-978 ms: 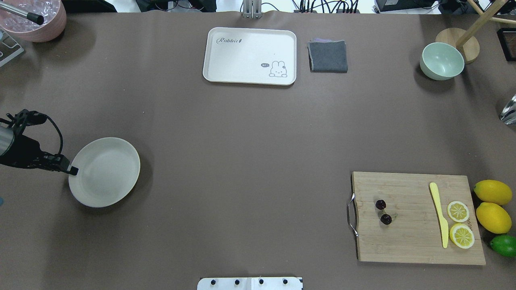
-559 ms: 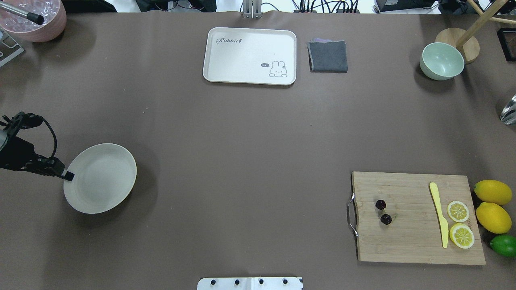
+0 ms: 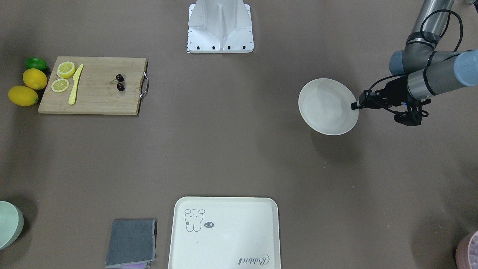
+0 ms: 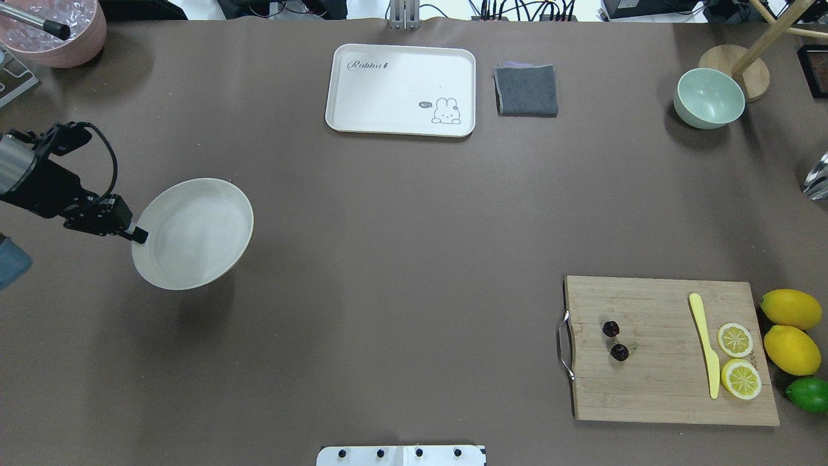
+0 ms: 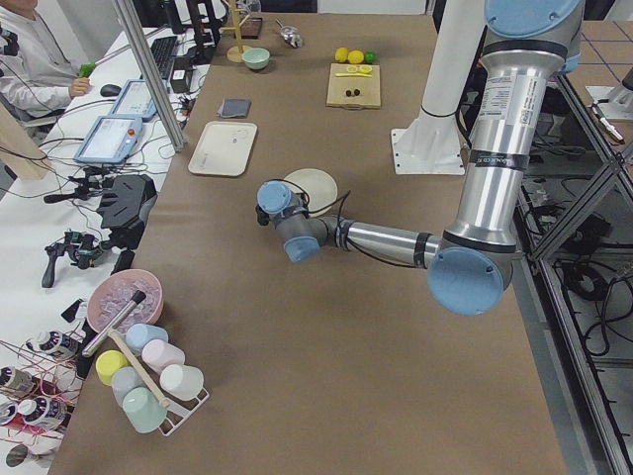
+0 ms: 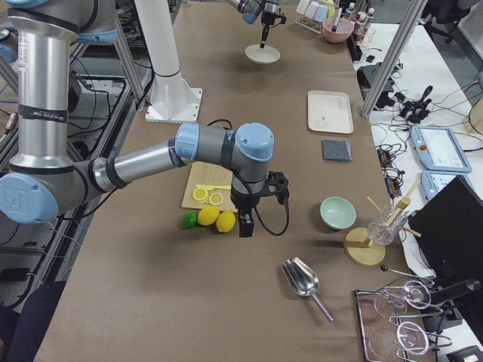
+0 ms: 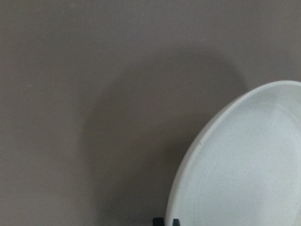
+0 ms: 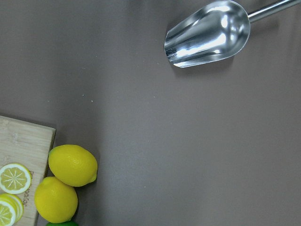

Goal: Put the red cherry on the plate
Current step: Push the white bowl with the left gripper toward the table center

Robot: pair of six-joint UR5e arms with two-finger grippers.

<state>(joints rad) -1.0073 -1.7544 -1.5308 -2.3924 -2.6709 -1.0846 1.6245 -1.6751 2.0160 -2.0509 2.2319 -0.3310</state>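
Note:
The red cherry is a pair of dark glossy cherries lying on the wooden cutting board, near its metal handle; it also shows as the cherry in the front-facing view. The off-white plate hangs tilted above the table at the left, casting a shadow below it. My left gripper is shut on the plate's near-left rim. The left wrist view shows the plate filling its lower right. My right gripper hangs beside the lemons, seen only in the exterior right view, so whether it is open or closed is unclear.
On the board lie a yellow knife and lemon slices; two lemons and a lime sit beside it. A cream tray, grey cloth and green bowl line the far side. A metal scoop lies nearby.
The left gripper has carried the plate up off the table, away from the robot and a little toward the middle. The cherries and the board's other things have not moved.

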